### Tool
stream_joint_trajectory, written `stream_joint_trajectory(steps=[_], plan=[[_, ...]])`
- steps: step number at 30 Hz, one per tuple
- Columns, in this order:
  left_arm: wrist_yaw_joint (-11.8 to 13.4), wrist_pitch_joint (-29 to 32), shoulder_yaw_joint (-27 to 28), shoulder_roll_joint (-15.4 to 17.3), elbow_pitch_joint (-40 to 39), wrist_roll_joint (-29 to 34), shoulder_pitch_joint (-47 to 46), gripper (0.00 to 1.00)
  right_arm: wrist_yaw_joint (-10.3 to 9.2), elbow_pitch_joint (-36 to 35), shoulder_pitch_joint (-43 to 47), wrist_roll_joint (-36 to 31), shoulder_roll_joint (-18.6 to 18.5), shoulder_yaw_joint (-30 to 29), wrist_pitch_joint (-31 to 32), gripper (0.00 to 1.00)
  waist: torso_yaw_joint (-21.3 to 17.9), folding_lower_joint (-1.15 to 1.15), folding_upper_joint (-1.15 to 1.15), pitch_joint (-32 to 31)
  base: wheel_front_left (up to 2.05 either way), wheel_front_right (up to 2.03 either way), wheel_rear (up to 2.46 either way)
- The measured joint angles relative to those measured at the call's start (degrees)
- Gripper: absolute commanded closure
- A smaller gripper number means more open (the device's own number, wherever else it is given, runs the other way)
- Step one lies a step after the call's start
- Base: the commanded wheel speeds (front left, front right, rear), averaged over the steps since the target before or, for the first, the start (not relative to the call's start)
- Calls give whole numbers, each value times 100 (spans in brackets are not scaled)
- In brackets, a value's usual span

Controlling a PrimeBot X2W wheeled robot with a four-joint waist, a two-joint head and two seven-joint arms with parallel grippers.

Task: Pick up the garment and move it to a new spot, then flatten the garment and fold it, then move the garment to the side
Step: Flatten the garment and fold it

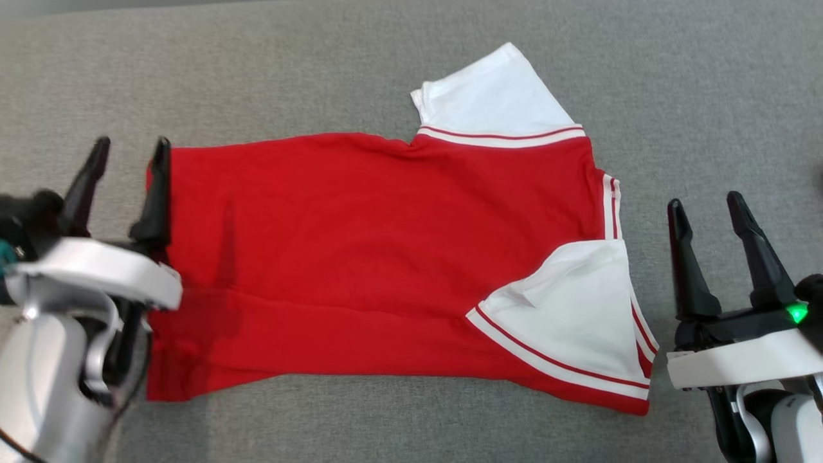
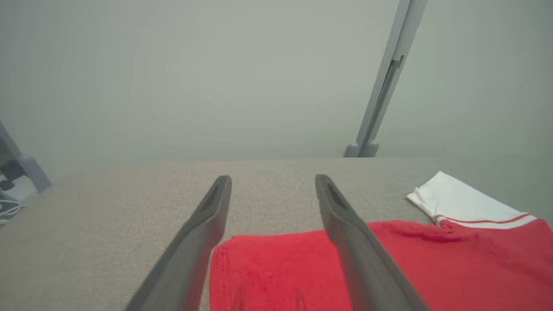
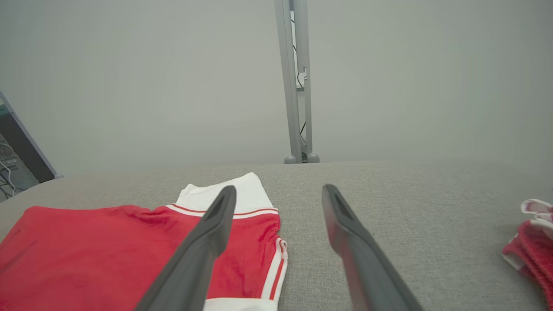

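Observation:
The garment [image 1: 386, 257] is a red shirt with white, red-striped sleeves, lying spread flat on the grey table [image 1: 321, 64]. Its hem faces left and its sleeves are at the right, the near sleeve folded over the body. My left gripper [image 1: 132, 151] hovers open over the hem's far left corner; the left wrist view shows the garment [image 2: 432, 268] under its fingers [image 2: 207, 224]. My right gripper [image 1: 707, 206] stands open just right of the shirt's collar end, over bare table. In the right wrist view the garment [image 3: 108, 250] lies to the left of that gripper [image 3: 278, 194].
A second red and white cloth [image 3: 531, 242] lies at the right edge of the right wrist view. A grey upright post [image 3: 296, 82] stands beyond the table's far edge. Bare grey table surrounds the shirt.

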Motion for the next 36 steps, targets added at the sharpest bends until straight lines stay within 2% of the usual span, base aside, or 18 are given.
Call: stream_joint_trajectory(steps=[4, 10, 15, 16, 17, 18, 22, 28, 31, 36], plan=[[-353, 601, 37, 258, 868, -320, -641, 0, 0, 126, -124, 93, 0, 136, -78, 0, -163, 0, 0, 233, 0, 0, 0], [-739, 1522, 154, 620, 1946, -840, -1072, 0, 0, 411, -287, 208, 0, 259, -278, 0, -441, 0, 0, 565, 0, 0, 0], [-880, 1915, 183, 732, 2269, -1085, -1211, 0, -1, 656, -393, 248, -2, 296, -389, 0, -576, 0, 0, 736, 0, 0, 0], [-907, 1933, 182, 739, 2292, -1128, -1253, 19, -1, 693, -439, 247, -1, 294, -391, 0, -581, 0, 0, 757, 0, 0, 0], [-931, 1933, 174, 739, 2308, -1143, -1277, 57, -1, 719, -490, 241, -1, 293, -390, 0, -580, 0, 0, 772, 0, 0, 0], [-937, 1948, 165, 742, 2328, -1146, -1290, 100, 0, 749, -553, 207, 0, 290, -387, 0, -577, 0, 0, 783, 0, 0, 0], [-984, 1894, 129, 713, 2352, -1168, -1326, 100, 0, 856, -861, 253, -97, 252, -367, 0, -553, 0, 0, 810, 0, 0, 0], [-1031, 1663, -48, 588, 2314, -1034, -1495, 100, -1, 1562, -2180, 750, -720, 219, -285, 0, -360, 0, 0, 864, 0, 0, 0], [-1038, 1590, -202, 438, 2309, -943, -1654, 100, -1, 2206, -3020, 1039, -1040, 486, -92, 0, -193, 0, 0, 914, 0, 0, 0], [-1104, 1501, -531, 77, 2390, -831, -2067, 100, -1, 3256, -4223, 1457, -1537, 1492, 428, 0, 196, 0, 0, 1036, 0, 0, 0]])
